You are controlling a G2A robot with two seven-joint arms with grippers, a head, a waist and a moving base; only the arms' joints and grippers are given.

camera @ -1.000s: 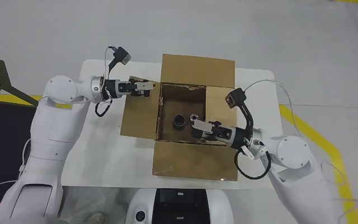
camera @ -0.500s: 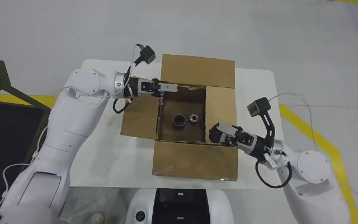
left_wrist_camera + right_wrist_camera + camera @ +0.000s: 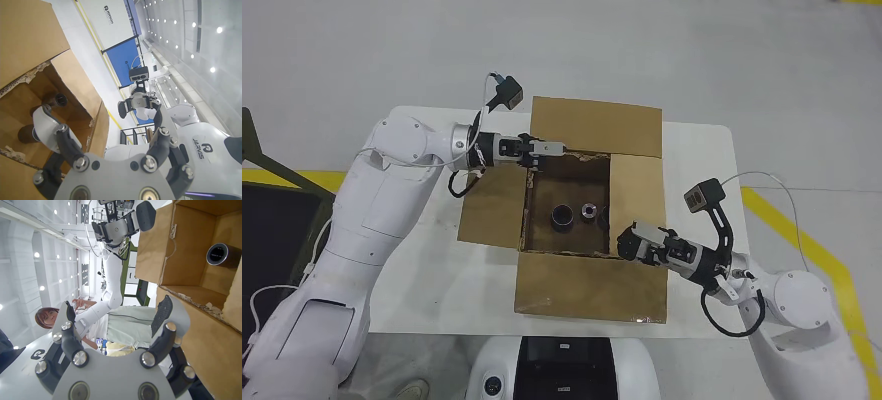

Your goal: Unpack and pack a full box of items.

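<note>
Fingers (image 3: 43,121) of the left gripper (image 3: 550,148) were spread wide with nothing between them. This gripper stood over the rim of the box (image 3: 592,125), at the corner of the opening on the left arm's side and away from the robot. The right gripper (image 3: 627,243) was likewise parted and empty. It stood at the opposite corner of the box opening, on the right arm's side and towards the robot, just at the rim. Three items stood close together on the box floor, near the middle of the cavity. One was a dark cylinder (image 3: 563,215), another a smaller ringed piece (image 3: 588,211), on the right arm's side of the cylinder, and the third a dark cylinder further to that side. All stood upright with their long axes vertical and their mouths facing up out of the box. In my judgement, the ringed piece lay nearer the right gripper, inward and down from it. The first dark cylinder lay about equally far from either gripper. Any pick would call for a descent from above into the box, with the jaws straddling the upright body.
</note>
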